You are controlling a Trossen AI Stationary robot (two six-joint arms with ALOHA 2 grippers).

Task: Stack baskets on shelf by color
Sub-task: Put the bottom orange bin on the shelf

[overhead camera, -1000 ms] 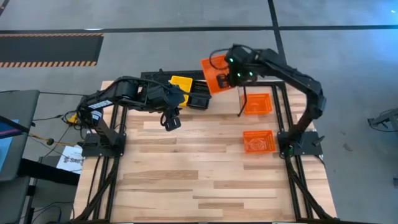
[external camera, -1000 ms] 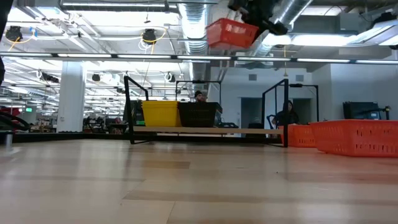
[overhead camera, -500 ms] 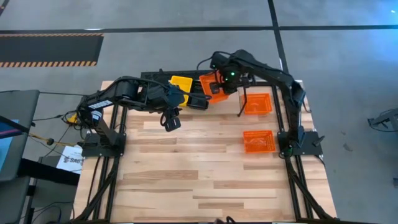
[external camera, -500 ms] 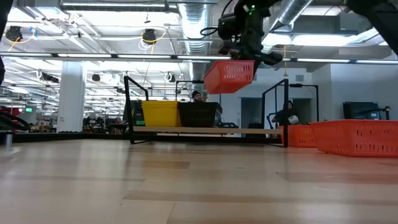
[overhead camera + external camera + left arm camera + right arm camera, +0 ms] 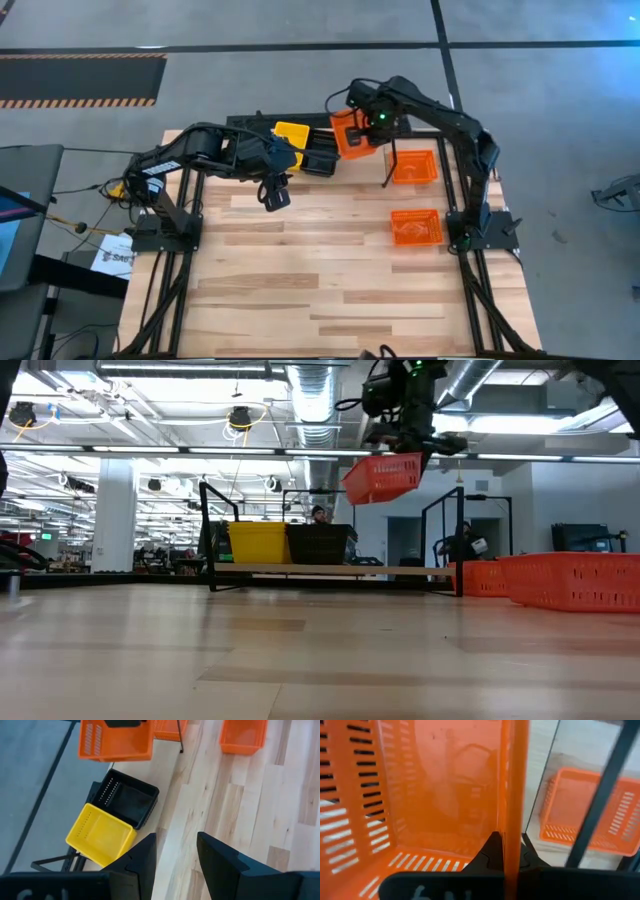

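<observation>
right gripper [image 5: 504, 851] pinching an orange basket [image 5: 383, 478] above the shelf [image 5: 335, 570]; left gripper [image 5: 176, 851] spread, empty; no readable writing

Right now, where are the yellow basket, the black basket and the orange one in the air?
Yellow basket [image 5: 102, 835], left wrist view, its floor.
Black basket [image 5: 127, 802], left wrist view, its floor.
Lifted orange basket [image 5: 385, 478], low view, its side wall.

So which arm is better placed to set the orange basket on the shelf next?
Right. The right gripper is already shut on the orange basket, holding it in the air above the shelf, beside the black basket. The left gripper hangs open and empty over the table, in front of the shelf.
</observation>
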